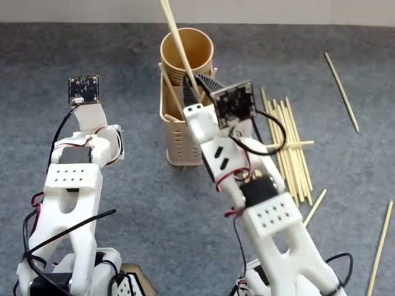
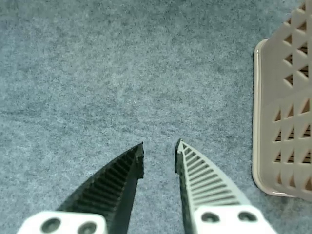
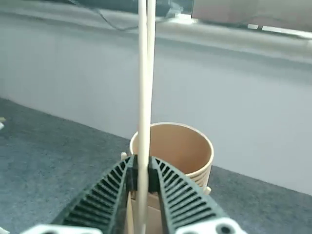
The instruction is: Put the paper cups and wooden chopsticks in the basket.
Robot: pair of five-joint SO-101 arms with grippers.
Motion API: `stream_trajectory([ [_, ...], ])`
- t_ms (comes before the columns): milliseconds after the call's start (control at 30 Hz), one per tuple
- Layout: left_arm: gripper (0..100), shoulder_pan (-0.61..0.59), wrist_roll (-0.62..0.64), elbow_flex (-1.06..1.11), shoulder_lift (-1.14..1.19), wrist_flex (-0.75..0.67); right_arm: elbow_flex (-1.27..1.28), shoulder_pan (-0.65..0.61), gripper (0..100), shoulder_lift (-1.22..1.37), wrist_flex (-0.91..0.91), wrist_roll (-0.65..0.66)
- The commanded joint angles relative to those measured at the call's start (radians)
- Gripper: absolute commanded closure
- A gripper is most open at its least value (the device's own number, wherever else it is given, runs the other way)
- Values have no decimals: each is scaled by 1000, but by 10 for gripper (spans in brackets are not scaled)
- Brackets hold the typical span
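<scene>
Grey carpeted table (image 1: pixel 142 216) — basket (image 1: pixel 179 140), loose chopsticks (image 1: pixel 292 148)

Indoor room: grey carpet (image 2: pixel 97 73), pale wall (image 3: pixel 234 97).

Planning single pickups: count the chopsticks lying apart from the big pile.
3: a back chopstick beyond the pile, a near chopstick by its front end, an edge chopstick far right. The right arm may hide more.

The basket (image 1: pixel 179 139) stands on the bench (image 1: pixel 136 203) between the two arms, with the paper cups (image 1: pixel 200 49) stacked in its far end. Above it, the right claw (image 3: pixel 141 170) grips a pair of sticks (image 1: pixel 173 28) pointing upward. The left claw (image 2: pixel 159 151) hangs parted over the bench, left of the basket. A pile of chopsticks (image 1: pixel 290 148) lies right of the basket, with single chopsticks (image 1: pixel 341 91) farther right.
</scene>
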Motion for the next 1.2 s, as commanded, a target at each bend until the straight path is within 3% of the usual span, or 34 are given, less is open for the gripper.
stream_trajectory([
  [0, 857, -10, 2, -10, -21, -17, -58, 22, 994, -128, 99, 23],
  [233, 857, -10, 2, 15, -21, -21, -59, 266, 994, -248, 516, 112],
  [400, 857, -4, 2, 18, -21, -21, -5, 377, 994, -148, 670, 198],
  [700, 857, -7, 2, 21, -21, -20, 16, 466, 994, 417, 719, 308],
  [867, 857, -5, 2, 21, -21, -20, -108, 487, 994, 699, 720, 310],
  [1067, 857, -5, 2, 21, -21, -20, -183, 510, 977, 803, 737, 342],
  [1167, 857, -4, 2, 21, -21, -20, -220, 504, 889, 751, 809, 359],
])
